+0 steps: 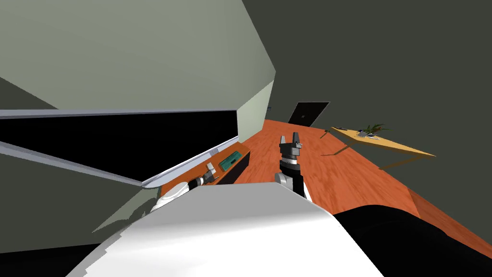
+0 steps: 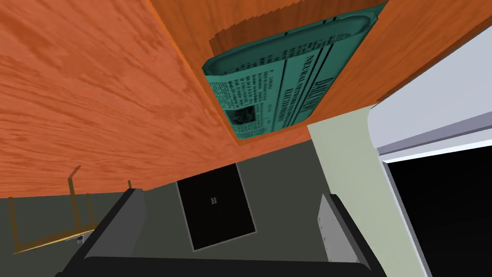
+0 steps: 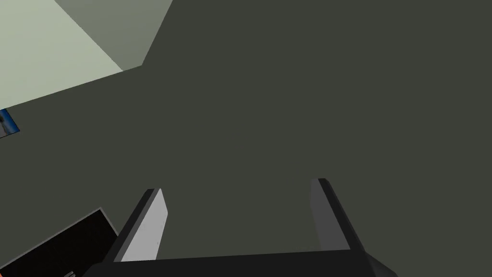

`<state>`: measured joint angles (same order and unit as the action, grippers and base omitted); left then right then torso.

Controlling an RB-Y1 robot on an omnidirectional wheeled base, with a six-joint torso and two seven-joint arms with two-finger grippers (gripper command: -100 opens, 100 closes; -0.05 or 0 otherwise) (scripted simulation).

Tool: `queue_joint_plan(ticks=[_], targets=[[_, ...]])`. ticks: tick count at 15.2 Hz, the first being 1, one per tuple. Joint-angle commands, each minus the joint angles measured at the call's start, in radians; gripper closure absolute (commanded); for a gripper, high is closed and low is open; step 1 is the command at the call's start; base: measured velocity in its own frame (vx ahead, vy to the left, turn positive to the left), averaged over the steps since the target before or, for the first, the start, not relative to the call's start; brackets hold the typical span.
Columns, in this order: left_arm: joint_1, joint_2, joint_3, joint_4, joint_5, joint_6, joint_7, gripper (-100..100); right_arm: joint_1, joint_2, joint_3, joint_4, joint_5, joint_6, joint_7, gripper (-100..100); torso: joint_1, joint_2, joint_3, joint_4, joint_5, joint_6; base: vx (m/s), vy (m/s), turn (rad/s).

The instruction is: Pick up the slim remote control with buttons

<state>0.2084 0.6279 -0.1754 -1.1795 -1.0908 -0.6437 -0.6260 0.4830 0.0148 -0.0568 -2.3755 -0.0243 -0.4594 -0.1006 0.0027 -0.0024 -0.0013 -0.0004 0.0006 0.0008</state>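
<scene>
L fingers (image 2: 331, 231) apart; newspaper (image 2: 283, 81) on cabinet (image 2: 413, 43)

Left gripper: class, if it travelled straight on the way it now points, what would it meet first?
Probably the green newspaper lying ahead of the left gripper on the wooden cabinet; height is unclear, so it might pass over it.

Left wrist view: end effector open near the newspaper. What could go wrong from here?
1. Ahead of the open left end effector, the console top carries a teal newspaper; closing there would likely grab the wrong thing.
2. The screen's light frame runs right beside the console; a sideways sweep could strike it.
3. On the far table, the small items are too small to identify, so the target is unconfirmed.
</scene>
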Motion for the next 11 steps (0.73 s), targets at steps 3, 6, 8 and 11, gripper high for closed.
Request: queue_joint_plan(ticks=[3, 6, 8, 11], targets=[[-0.029, 0.026, -0.018, 0.078, -0.068, -0.017, -0.048, -100, 0.000, 0.000, 0.000, 0.000, 0.000, 0.000, 0.000, 0, 0.000, 0.000, 0.000, 0.000, 0.000, -0.001, -0.006, 0.017, -0.164], [-0.047, 0.044, -0.030, 0.133, -0.116, -0.028, -0.081, -100, 0.000, 0.000, 0.000, 0.000, 0.000, 0.000, 0.000, 0, 0.001, 0.001, 0.000, 0.000, 0.000, -0.001, -0.017, 0.038, -0.255], [-0.064, 0.062, -0.043, 0.180, -0.153, -0.038, -0.113, -100, 0.000, 0.000, 0.000, 0.000, 0.000, 0.000, 0.000, 0, 0.002, 0.001, 0.001, 0.000, 0.000, 0.000, -0.032, 0.056, -0.293], [-0.080, 0.078, -0.055, 0.253, -0.213, -0.048, -0.144, -100, 0.000, 0.000, 0.000, 0.000, 0.000, 0.000, 0.000, 0, 0.002, -0.001, 0.000, 0.000, 0.000, -0.001, 0.007, 0.036, -0.333]])
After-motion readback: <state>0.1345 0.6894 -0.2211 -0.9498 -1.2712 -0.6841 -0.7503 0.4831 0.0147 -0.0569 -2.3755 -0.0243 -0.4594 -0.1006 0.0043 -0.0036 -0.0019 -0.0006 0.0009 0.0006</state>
